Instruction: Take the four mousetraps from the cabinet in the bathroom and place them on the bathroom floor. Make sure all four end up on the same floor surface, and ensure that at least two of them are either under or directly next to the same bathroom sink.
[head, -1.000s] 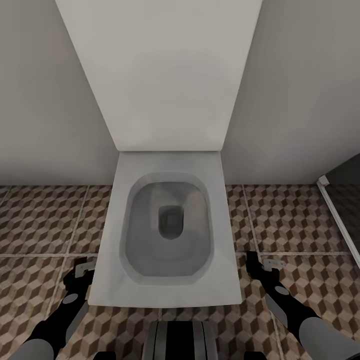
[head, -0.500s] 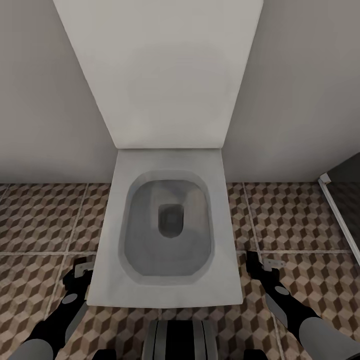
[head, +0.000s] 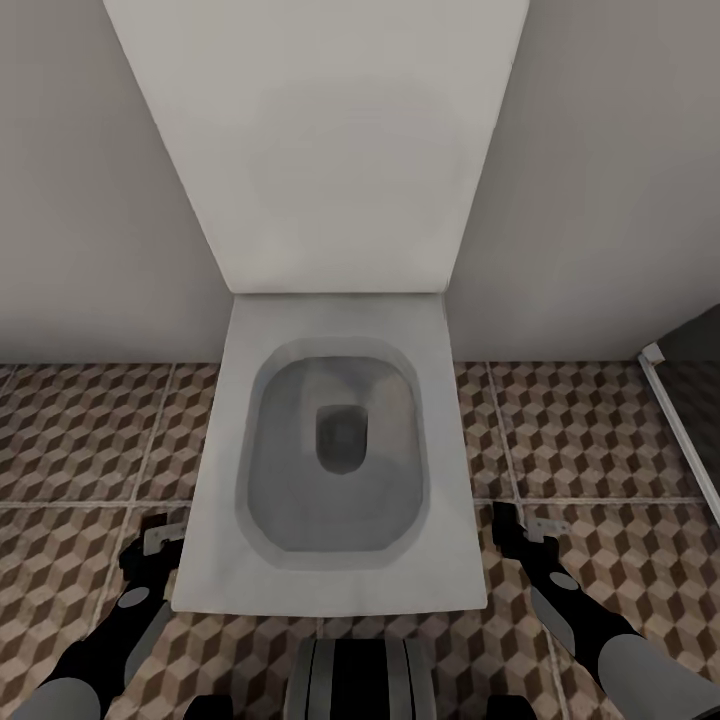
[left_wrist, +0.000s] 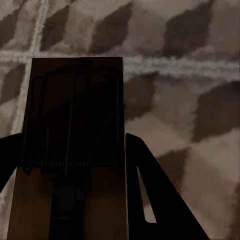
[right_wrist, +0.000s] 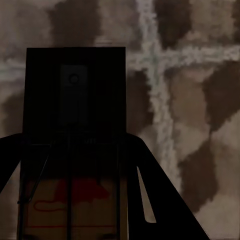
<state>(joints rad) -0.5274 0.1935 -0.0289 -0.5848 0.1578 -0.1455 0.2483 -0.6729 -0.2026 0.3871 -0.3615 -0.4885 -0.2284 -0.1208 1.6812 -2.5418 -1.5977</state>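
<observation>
You had a mousetrap (left_wrist: 70, 150) clamped in the left gripper (left_wrist: 70, 200) and another (right_wrist: 75, 150) in the right gripper (right_wrist: 75, 200); light, stiff boards, best pinched by their edges.

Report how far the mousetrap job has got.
Done: two traps are out of the cabinet. In hand: the left gripper holds one mousetrap between its fingers, and the right gripper holds another mousetrap; both hang over the patterned bathroom floor, on either side of a white toilet. Left: no trap lies on the tiles in view, so these two need setting down by the sink, and the others are yet to come.
</observation>
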